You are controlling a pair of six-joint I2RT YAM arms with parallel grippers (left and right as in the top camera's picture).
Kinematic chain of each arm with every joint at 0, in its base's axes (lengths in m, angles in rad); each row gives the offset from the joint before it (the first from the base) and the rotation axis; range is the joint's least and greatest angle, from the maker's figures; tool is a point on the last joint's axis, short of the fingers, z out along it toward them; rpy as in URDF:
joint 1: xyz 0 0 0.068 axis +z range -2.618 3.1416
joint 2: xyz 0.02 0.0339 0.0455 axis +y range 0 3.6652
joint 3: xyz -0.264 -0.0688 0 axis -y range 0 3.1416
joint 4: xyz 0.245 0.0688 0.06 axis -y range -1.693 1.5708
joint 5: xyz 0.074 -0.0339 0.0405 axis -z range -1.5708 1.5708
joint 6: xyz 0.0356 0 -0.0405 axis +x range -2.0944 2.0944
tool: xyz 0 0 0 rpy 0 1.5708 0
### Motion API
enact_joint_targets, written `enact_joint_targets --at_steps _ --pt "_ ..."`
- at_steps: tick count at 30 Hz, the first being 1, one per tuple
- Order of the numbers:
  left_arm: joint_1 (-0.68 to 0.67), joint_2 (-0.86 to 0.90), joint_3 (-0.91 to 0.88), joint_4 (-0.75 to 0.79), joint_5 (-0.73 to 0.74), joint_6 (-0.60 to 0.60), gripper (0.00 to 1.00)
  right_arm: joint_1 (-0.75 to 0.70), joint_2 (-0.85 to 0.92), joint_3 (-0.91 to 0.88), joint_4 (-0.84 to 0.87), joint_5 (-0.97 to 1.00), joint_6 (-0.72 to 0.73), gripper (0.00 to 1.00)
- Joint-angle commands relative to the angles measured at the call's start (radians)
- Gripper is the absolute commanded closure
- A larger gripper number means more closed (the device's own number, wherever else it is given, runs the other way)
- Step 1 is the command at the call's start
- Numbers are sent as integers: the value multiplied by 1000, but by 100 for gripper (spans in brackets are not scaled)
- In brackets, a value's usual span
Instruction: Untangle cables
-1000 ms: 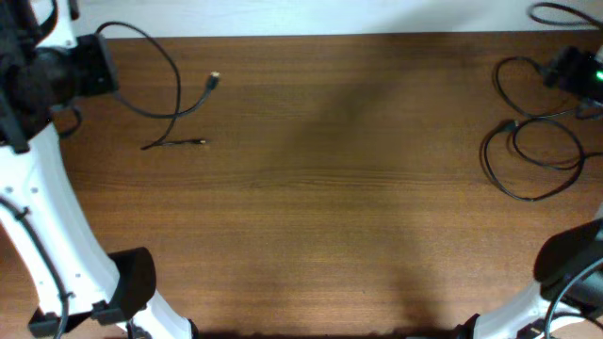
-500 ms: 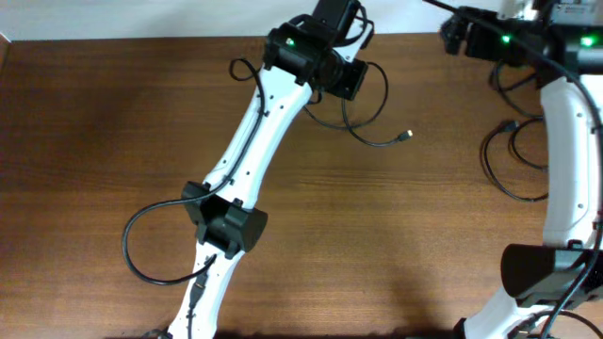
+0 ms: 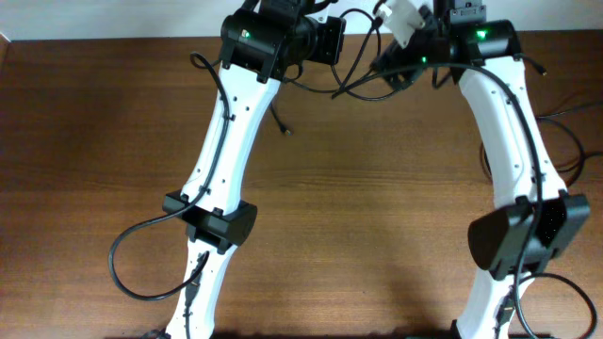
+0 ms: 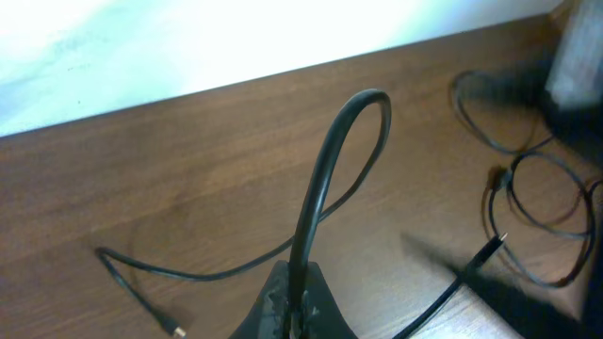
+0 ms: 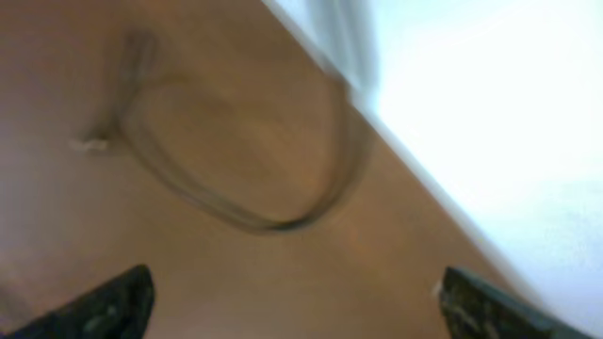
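- Where the overhead view hides the fingers behind the wrists, the wrist cameras show them: the left gripper (image 4: 294, 309) is clamped on a black cable (image 4: 318, 188).
- That cable rises from the jaws toward 12 o'clock and bends over in a tight arch.
- It then hangs above the table (image 4: 188, 169) and trails toward 8 o'clock, ending in a small plug (image 4: 175, 329).
- Loose cables (image 4: 491, 209) lie at 3 o'clock in the same view.
- Right gripper (image 5: 297, 301): fingers spread wide with nothing between them. The view is blurred.
- A cable loop (image 5: 245, 215) hangs in the air at 12 o'clock.
- Overhead only: both arms (image 3: 236, 122) reach to the table's 12 o'clock edge, with strands (image 3: 335, 94) hanging between them.
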Motion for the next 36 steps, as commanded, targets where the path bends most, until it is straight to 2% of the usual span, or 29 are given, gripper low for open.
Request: enact_joint_targets --at_steps 1,2,4,5,7,12,15,16,17,18,22,25,29,33,34,35,36 --pt "9 -24 20 -8 4 44 100 -39 54 -2 66 195 -22 1" --pt "11 -24 20 -8 0 44 100 -50 69 -2 58 32 -12 1" --pt "11 -24 20 -10 0 43 100 -49 93 -3 81 -245 -168 1" --pt "11 -24 20 -12 0 43 100 -50 106 -3 99 -455 -168 1" --pt "11 -24 20 -11 0 43 100 -50 106 -3 127 -687 -109 1" --pt "11 -24 20 -11 4 43 100 -32 112 -4 101 -682 -86 1" --pt "11 -24 20 -2 16 43 100 10 177 -4 126 -641 -85 1" --pt "11 -24 20 -2 31 43 100 15 187 -4 145 -634 -75 13" --pt "11 -24 20 -2 31 43 100 14 190 -4 166 -615 -55 44" --pt "11 -24 20 -4 31 43 100 14 190 -4 184 -594 -56 96" --pt "11 -24 20 -13 30 43 100 -30 188 -3 176 -591 -51 96" --pt "11 -24 20 -12 26 43 100 -90 163 -3 180 -605 14 96" --pt "14 -24 20 -2 26 43 100 -204 16 2 187 -614 129 96" --pt "19 -24 20 1 -21 43 100 -240 -173 2 142 -555 128 96" --pt "27 -24 20 -2 -34 43 87 -244 -200 2 135 -546 128 96" --pt "30 -24 20 -2 -33 43 1 -249 -206 2 122 -541 128 96" --pt "30 -25 20 -9 -34 43 1 -249 -206 2 104 -531 127 96"
